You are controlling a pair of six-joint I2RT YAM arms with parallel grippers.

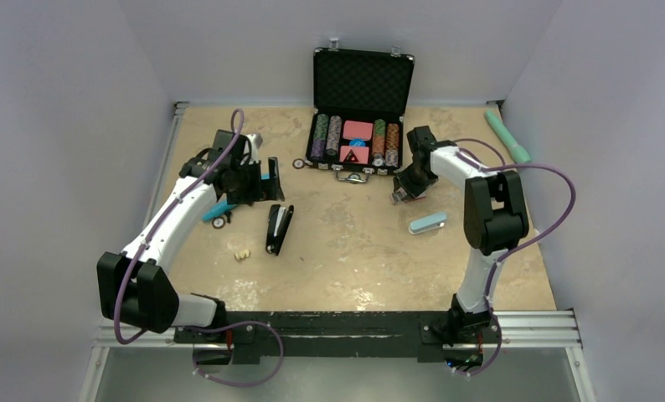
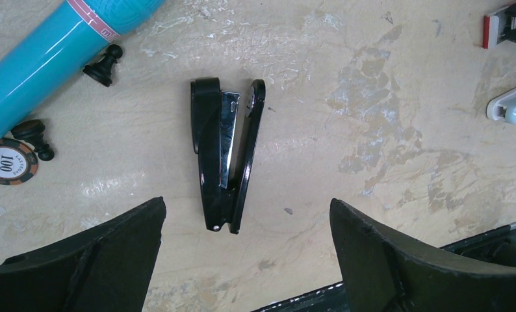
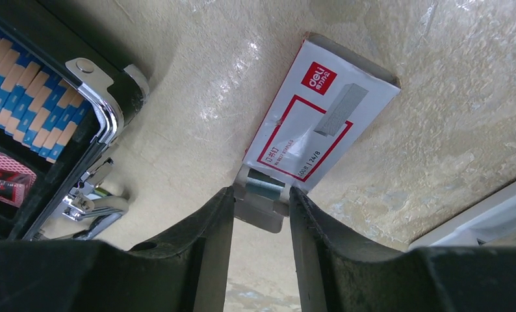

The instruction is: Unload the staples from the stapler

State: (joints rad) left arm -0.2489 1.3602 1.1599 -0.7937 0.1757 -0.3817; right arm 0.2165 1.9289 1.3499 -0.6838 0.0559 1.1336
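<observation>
left gripper [image 2: 245, 207] spread wide over stapler [image 2: 223, 153] | right gripper [image 3: 260, 195] flanks staple box [image 3: 320, 117], grip unclear | risk: nudged box spills staples [image 3: 266, 184]

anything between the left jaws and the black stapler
Nothing visible. The black stapler lies open on the table ahead of the left gripper, its jaws wide; the chess pawns and poker chip lie to one side.
</observation>
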